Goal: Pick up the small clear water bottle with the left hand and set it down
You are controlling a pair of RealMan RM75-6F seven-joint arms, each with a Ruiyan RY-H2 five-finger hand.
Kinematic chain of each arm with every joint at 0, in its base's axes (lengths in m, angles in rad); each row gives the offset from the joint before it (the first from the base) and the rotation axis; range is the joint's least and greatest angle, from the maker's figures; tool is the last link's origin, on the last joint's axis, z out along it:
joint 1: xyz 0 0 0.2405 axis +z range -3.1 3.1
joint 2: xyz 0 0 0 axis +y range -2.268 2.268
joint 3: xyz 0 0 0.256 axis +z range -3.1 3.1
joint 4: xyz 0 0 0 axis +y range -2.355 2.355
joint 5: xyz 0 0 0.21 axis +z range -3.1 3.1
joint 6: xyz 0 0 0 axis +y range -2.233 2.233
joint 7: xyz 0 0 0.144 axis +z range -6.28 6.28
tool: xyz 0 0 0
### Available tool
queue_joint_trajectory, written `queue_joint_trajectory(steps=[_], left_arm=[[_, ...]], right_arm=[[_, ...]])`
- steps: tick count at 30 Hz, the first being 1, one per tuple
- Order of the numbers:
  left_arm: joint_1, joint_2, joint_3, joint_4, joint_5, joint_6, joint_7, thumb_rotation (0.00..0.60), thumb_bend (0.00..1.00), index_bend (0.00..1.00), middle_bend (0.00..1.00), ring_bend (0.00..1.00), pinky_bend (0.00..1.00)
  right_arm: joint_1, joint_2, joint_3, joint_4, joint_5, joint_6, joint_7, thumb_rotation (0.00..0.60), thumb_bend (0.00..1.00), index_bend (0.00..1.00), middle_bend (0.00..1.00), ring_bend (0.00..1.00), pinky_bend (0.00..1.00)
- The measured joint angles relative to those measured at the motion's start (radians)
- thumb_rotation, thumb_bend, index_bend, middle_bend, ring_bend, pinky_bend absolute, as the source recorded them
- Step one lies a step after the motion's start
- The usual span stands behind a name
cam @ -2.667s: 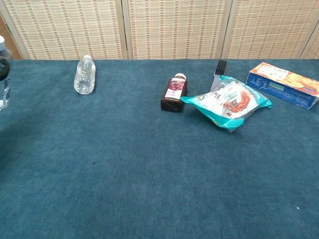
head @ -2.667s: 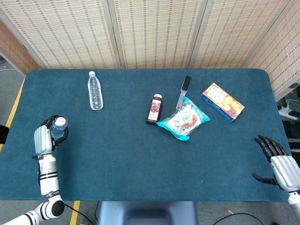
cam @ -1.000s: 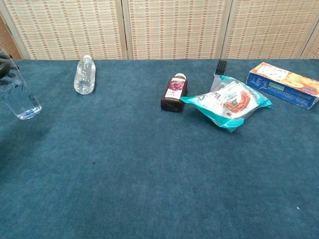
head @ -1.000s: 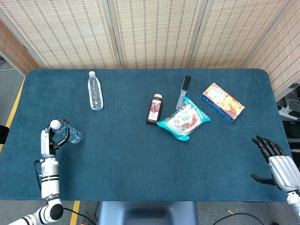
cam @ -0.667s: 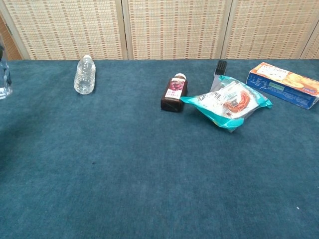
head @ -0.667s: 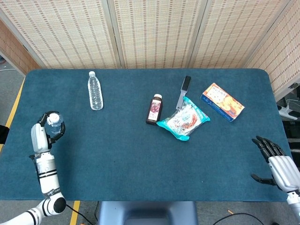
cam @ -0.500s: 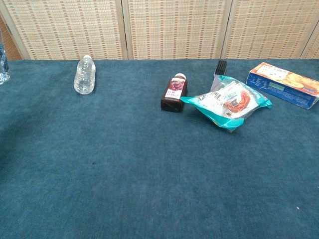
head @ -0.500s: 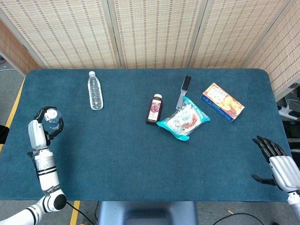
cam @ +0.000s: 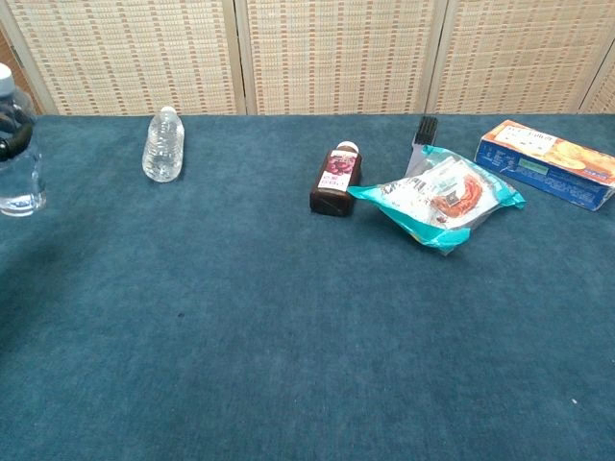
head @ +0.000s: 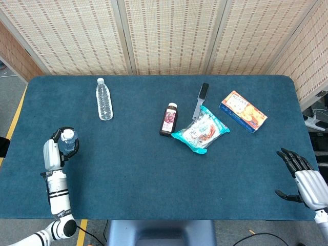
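Note:
The small clear water bottle point(head: 68, 137) with a white cap stands upright in my left hand point(head: 53, 152), near the table's left edge. In the chest view the bottle point(cam: 19, 175) shows at the far left, with dark fingers point(cam: 10, 130) wrapped around its upper part. Its base is held clear of the blue cloth. My right hand point(head: 302, 177) hovers over the table's near right corner with its fingers spread and nothing in it.
A larger clear bottle point(head: 104, 100) lies at the back left. Mid-table are a dark juice bottle point(head: 168, 120), a teal snack packet point(head: 201, 130), a black-handled tool point(head: 201, 98) and an orange box point(head: 243, 111). The blue table point(head: 154, 179) stretches between both hands.
My left hand has swung the bottle about, tilting it and righting it again. Since half a second ago it moved right and nearer, and the bottle sits lower in the chest view.

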Motion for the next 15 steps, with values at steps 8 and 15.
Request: queue_joint_trajectory(steps=[8, 15], left_arm=[[-0.009, 0.033, -0.045, -0.064, 0.021, 0.053, -0.001, 0.600, 0.51, 0.56, 0.55, 0.47, 0.44], [0.007, -0.025, -0.014, 0.001, -0.041, -0.021, -0.045, 0.600, 0.51, 0.54, 0.54, 0.46, 0.44]], right_arm=[[-0.003, 0.002, 0.000, 0.003, -0.004, 0.009, 0.009, 0.600, 0.06, 0.00, 0.00, 0.00, 0.11], [0.002, 0.001, 0.000, 0.000, 0.000, -0.003, 0.003, 0.600, 0.06, 0.00, 0.00, 0.00, 0.11]])
